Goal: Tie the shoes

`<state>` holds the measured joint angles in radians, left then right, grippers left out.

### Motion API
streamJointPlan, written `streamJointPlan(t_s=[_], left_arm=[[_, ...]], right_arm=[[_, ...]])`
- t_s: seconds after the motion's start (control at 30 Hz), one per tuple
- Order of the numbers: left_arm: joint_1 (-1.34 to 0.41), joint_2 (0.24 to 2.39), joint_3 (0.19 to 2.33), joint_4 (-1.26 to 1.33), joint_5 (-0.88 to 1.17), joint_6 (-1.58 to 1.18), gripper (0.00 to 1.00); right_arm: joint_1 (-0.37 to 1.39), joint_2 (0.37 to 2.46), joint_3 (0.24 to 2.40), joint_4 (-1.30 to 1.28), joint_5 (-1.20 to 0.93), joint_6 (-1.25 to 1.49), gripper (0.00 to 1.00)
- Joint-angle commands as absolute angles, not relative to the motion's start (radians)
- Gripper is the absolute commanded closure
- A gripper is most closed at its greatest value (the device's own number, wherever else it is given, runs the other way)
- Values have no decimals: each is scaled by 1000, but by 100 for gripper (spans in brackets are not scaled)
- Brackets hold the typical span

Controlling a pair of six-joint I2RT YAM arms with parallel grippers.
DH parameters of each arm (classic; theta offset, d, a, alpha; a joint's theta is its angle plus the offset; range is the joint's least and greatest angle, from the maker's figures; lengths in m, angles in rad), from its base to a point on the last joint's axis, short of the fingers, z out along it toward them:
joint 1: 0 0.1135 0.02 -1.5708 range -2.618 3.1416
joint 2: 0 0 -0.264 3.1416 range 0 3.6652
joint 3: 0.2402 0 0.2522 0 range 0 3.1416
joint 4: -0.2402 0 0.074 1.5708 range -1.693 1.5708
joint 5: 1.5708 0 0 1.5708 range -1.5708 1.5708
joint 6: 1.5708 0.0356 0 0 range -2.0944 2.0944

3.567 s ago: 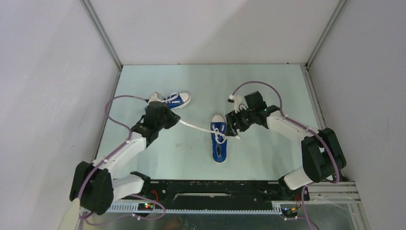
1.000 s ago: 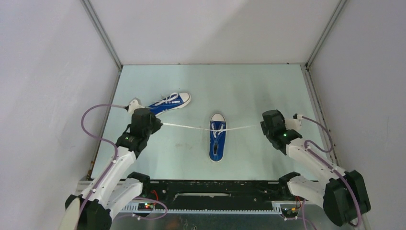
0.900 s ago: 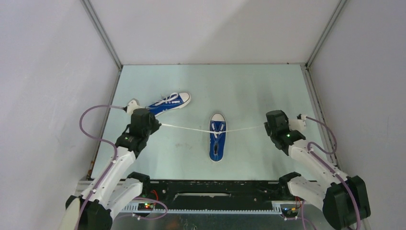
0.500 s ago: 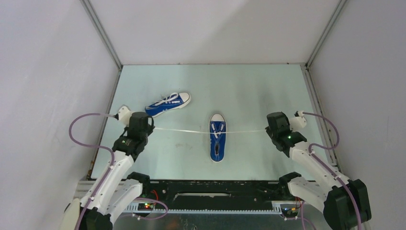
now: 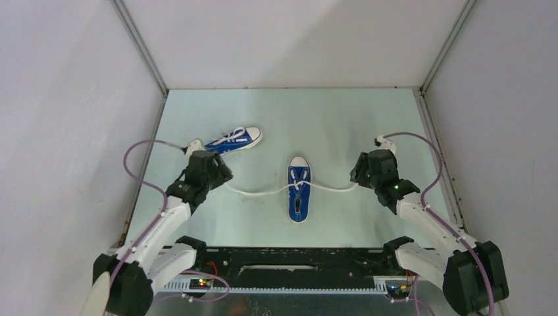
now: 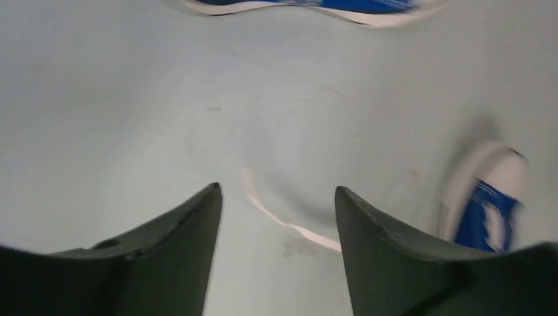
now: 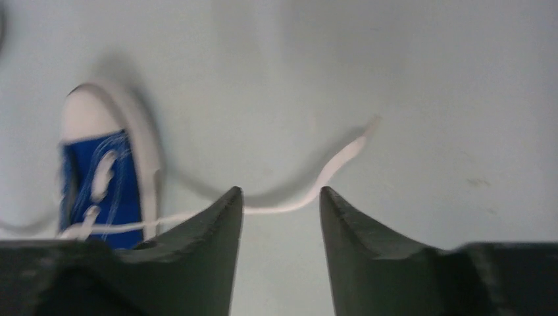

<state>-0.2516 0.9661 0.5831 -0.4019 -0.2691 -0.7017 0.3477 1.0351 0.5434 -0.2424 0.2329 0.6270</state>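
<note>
The left gripper is seen with its jaws parted and nothing grasped. A slack white lace end lies on the pale green desk between its fingertips. The right gripper is likewise spread and empty, and the other white lace end curves on the desk just beyond its tips. A small blue canvas sneaker with a white rubber toe cap is set between the two grippers, with both lace ends trailing from it. A second matching blue sneaker is found just beyond the left gripper, well apart from the right gripper.
</note>
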Motion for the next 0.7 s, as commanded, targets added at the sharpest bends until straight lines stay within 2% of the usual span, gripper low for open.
streamJointPlan(t_s=[0.0, 0.1, 0.27, 0.47, 0.67], left_arm=[[-383, 849, 587, -237, -141, -504, 26], [-437, 849, 580, -174, -50, -436, 23], [-537, 930, 573, -28, 98, -336, 24], [-586, 1066, 586, 94, 277, -173, 28], [-596, 1241, 711, -73, 324, -64, 34]], right_arm=[[341, 954, 557, -124, -123, 317, 45], [358, 928, 579, -126, -252, 222, 40], [407, 982, 649, -153, -438, 129, 39], [495, 1002, 750, -226, -435, 113, 41], [503, 933, 753, -299, -452, 130, 41]])
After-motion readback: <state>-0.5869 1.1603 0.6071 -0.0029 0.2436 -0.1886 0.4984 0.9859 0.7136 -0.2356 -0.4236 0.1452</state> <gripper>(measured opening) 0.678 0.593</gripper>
